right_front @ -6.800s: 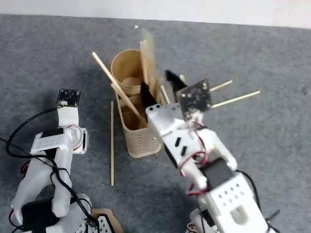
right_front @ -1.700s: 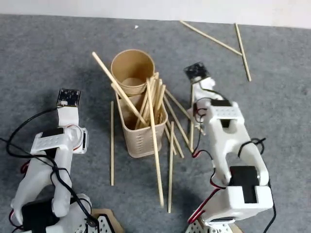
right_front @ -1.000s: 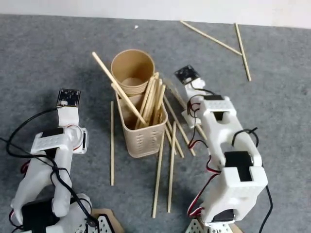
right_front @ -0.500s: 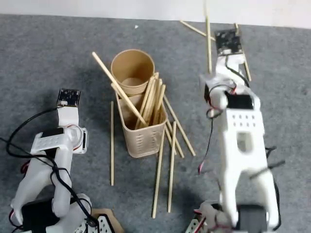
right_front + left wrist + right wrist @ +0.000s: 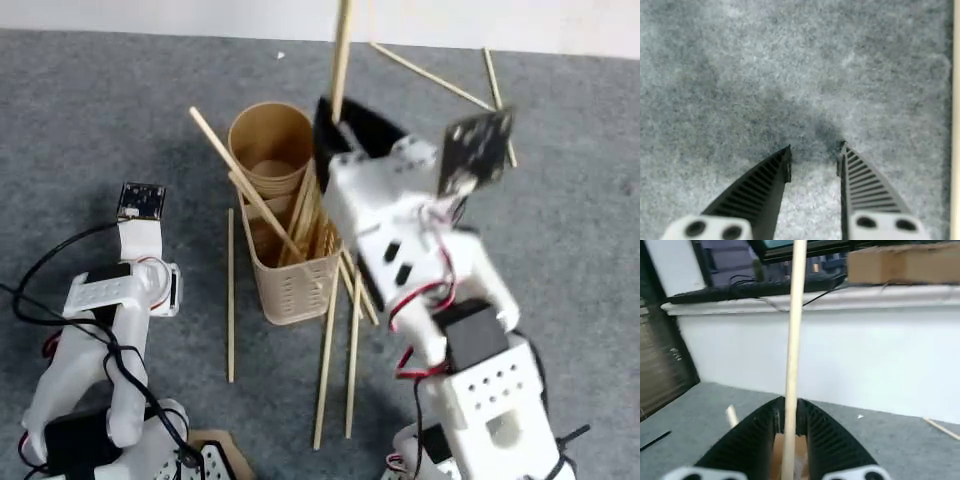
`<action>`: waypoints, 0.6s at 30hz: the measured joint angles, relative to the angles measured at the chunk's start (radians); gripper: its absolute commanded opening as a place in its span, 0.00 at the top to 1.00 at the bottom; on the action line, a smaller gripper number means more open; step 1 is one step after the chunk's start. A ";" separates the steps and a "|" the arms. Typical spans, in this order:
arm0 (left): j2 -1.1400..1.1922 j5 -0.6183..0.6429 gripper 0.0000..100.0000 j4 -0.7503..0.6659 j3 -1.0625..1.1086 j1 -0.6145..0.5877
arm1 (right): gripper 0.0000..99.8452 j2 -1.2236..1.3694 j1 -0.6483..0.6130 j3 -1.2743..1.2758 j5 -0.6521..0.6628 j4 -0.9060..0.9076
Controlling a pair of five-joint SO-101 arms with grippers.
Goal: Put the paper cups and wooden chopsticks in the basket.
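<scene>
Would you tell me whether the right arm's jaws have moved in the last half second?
Yes. The right jaws, shut on a chopstick, swung left from the far loose chopsticks to the basket, beside the paper cup.

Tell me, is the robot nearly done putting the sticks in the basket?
Not yet. Done: several chopsticks stand in the basket, and the paper cup looks to be in it too. In hand: the right gripper holds one chopstick upright above the basket. Left: loose chopsticks lie on the carpet beside the basket, and two more far back.
</scene>
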 measured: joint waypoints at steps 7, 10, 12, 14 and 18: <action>0.000 0.000 0.82 0.000 0.000 0.000 | 0.82 -0.114 -0.023 0.437 0.034 -0.199; 0.000 0.000 0.82 0.000 0.000 0.000 | 0.81 -0.183 -0.025 0.440 0.037 -0.129; 0.000 0.000 0.82 0.000 0.000 0.000 | 0.82 -0.226 -0.023 0.399 0.029 -0.046; 0.000 0.000 0.82 0.000 0.000 0.000 | 0.82 -0.259 -0.021 0.325 0.034 0.044; 0.000 0.000 0.82 0.000 -0.014 0.000 | 0.82 -0.313 0.005 0.146 0.110 0.267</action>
